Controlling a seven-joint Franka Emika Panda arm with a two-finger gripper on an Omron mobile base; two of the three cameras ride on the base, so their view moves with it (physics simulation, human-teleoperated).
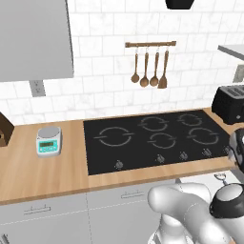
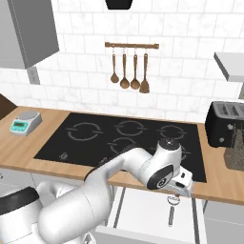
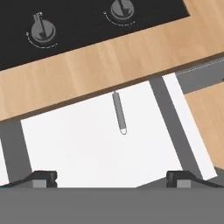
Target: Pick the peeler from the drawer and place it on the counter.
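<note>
The drawer [image 2: 143, 209] stands pulled out under the counter [image 2: 220, 188], showing its pale white inside [image 3: 78, 144]. The peeler [image 2: 171, 210] lies in the drawer, its dark grey handle [image 3: 119, 111] pointing out from under the counter's front edge [image 3: 87, 74]. In the hand view that edge hides its metal head. My gripper [image 2: 179, 191] hangs open just above the drawer, over the peeler's handle end. Its two fingertips [image 3: 43, 177] stand wide apart with nothing between them. A small silvery bit of the peeler [image 1: 220, 177] peeks past my arm in the left base view.
The black cooktop [image 2: 119, 136] with its knobs [image 3: 41, 31] lies just behind the counter's front strip. A kitchen scale [image 1: 49, 140] sits at the left, a black toaster [image 2: 226, 124] at the right. Wooden spoons and a spatula [image 2: 129, 71] hang on the wall.
</note>
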